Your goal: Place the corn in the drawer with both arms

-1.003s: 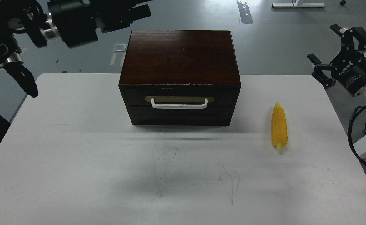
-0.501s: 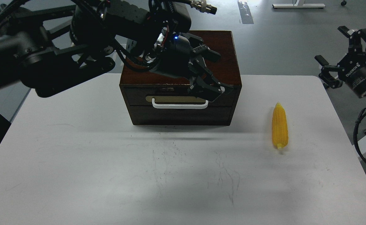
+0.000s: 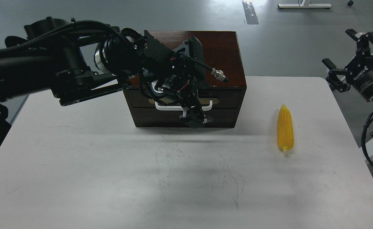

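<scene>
Head view
Left gripper (image 3: pixel 194 119): hangs in front of the drawer face at the centre of the view, fingers pointing down; the fingers merge into one dark mass against the dark wood, so I cannot tell whether they are apart or together.
Left arm (image 3: pixel 46 73): comes in from 9 o'clock and crosses over the near left corner of the dark box casing (image 3: pixel 224 54), hiding much of its top.
Drawer (image 3: pixel 228 100): closed, flush with the casing; its white bar handle (image 3: pixel 207 106) shows on either side of the gripper, the middle hidden.
Corn (image 3: pixel 285 128): lies on the white table (image 3: pixel 78 175) at 3 o'clock from the box, well apart from it, pointed tip toward 12 o'clock, blunt end toward 6 o'clock.
Right gripper (image 3: pixel 344 71): fingers spread apart, holding nothing, beyond the table's right edge at 2 o'clock, well apart from the corn.
Open room: bare tabletop runs from the box front to the near edge at 6 o'clock; clear surface surrounds the corn on all sides.
</scene>
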Available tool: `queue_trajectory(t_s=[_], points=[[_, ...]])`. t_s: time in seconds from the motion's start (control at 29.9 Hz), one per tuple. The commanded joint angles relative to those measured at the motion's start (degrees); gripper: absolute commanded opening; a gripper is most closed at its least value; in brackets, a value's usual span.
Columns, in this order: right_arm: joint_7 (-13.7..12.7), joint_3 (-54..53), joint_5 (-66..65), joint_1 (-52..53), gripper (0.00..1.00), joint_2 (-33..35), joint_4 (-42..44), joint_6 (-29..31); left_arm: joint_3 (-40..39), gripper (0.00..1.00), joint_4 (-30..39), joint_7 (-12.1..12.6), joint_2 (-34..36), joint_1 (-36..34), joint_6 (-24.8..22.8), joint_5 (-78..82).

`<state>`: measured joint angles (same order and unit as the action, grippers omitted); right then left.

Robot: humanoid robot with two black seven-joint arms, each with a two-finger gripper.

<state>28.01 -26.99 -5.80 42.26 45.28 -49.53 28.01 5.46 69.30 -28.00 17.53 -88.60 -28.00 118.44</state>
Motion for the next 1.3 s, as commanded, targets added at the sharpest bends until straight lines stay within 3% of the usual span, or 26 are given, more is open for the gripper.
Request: queue_trajectory(t_s=[0.0, 1.27], points=[[-0.01, 0.01, 0.00, -0.07, 1.00, -0.01, 0.05, -0.01, 2.53, 0.99, -0.48, 0.00, -0.74, 0.36, 0.00, 0.74], [-0.01, -0.26, 0.00, -1.30, 1.00, -0.01, -0.30, -0.01, 5.35, 0.99, -3.74, 0.00, -0.48, 4.67, 0.00, 2.76]])
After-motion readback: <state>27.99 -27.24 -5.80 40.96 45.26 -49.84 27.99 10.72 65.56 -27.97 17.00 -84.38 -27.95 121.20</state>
